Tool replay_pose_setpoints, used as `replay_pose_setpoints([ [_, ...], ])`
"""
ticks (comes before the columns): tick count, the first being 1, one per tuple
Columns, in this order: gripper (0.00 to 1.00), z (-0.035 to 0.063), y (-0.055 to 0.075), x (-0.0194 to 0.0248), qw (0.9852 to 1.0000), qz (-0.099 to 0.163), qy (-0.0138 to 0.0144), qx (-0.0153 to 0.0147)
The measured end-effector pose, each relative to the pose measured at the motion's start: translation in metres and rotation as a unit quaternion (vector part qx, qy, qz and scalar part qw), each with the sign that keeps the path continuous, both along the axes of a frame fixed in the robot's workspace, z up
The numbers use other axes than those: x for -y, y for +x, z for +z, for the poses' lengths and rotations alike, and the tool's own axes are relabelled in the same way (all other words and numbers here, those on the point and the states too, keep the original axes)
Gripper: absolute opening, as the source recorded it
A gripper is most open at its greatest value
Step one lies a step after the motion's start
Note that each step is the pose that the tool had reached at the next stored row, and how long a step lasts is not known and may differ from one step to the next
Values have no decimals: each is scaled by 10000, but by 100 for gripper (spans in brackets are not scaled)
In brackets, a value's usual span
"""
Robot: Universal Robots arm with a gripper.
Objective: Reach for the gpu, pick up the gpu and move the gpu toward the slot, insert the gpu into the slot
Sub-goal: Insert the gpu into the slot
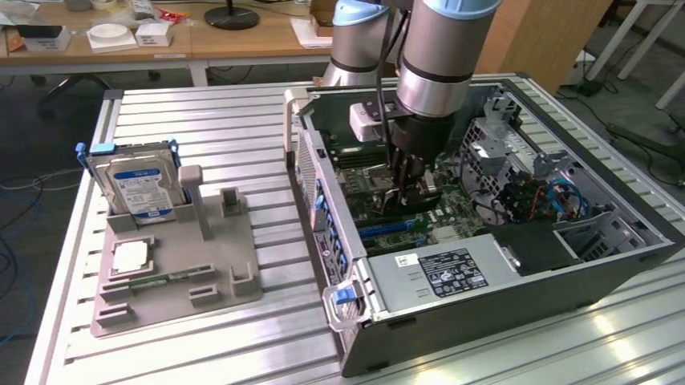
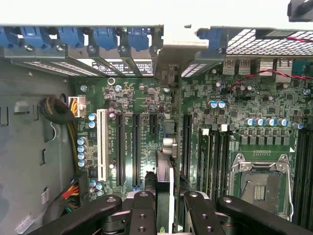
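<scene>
Between the fingers (image 2: 166, 203), clamped edge-on, the gpu (image 2: 165, 171) hangs over the motherboard (image 2: 146, 103). Judging by this, keep it upright and square to the long slot (image 2: 186, 142) just beside it, then press evenly.

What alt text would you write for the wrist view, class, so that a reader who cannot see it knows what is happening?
The gripper holds the gpu edge-on between its black fingers, above the green motherboard inside an open computer case. Long black expansion slots and one white slot run across the board, beside an empty processor socket.
</scene>
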State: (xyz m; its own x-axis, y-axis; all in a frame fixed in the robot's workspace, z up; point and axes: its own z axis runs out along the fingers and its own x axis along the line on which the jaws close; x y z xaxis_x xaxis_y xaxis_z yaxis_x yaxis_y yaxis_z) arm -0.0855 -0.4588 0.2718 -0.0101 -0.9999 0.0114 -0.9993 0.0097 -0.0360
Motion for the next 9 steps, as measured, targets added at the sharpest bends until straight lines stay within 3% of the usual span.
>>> replay_pose_setpoints([
  [9, 27, -44, -5, 0, 10000, 0, -6, 1],
])
